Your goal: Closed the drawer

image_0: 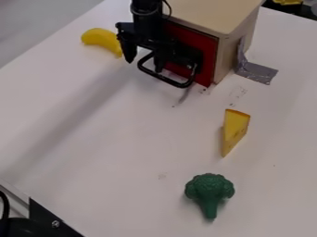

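You have the black two-finger gripper (144, 64) by the curved black handle (164, 80), fingers apart; press the flat red drawer front (208, 58) squarely, easing off once seated

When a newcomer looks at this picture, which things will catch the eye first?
First, probably the black gripper by the red drawer front of the wooden box, near the top. Then the green toy broccoli, low and right of centre, and the yellow cheese wedge above it.
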Robot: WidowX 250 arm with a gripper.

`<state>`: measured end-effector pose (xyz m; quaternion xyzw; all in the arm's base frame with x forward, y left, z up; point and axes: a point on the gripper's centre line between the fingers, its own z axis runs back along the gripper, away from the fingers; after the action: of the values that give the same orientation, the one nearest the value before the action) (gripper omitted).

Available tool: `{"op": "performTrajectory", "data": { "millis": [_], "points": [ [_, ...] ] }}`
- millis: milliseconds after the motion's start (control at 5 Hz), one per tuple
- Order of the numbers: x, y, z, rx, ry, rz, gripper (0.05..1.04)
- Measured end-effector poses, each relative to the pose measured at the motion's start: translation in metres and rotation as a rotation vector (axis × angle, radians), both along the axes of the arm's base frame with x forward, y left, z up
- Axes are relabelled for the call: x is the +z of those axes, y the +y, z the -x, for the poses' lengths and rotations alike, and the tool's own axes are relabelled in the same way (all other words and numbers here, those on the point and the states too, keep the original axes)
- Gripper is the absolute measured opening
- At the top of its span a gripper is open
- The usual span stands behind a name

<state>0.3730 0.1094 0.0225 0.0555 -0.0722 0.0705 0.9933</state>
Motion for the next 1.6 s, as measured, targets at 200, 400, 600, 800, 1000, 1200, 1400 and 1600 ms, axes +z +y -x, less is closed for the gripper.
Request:
{"op": "performTrajectory", "data": {
  "millis": [200,400,600,800,1000,1200,1400,1600],
  "points": [
    [0.001,-0.003,0.001,0.011,-0.001,0.018,0.998],
    [-0.006,-0.009,0.013,-0.004,0.049,0.044,0.998],
    [-0.008,-0.015,0.018,-0.018,0.072,0.066,0.998],
    [-0.005,-0.017,0.020,-0.031,0.097,0.075,0.998],
    [0.003,-0.019,0.016,-0.035,0.109,0.093,0.999],
    [0.011,-0.022,0.012,-0.044,0.113,0.103,0.998],
    [0.014,-0.025,0.012,-0.052,0.131,0.114,0.999],
    [0.036,-0.034,0.015,-0.068,0.108,0.087,0.999]
  ]
}}
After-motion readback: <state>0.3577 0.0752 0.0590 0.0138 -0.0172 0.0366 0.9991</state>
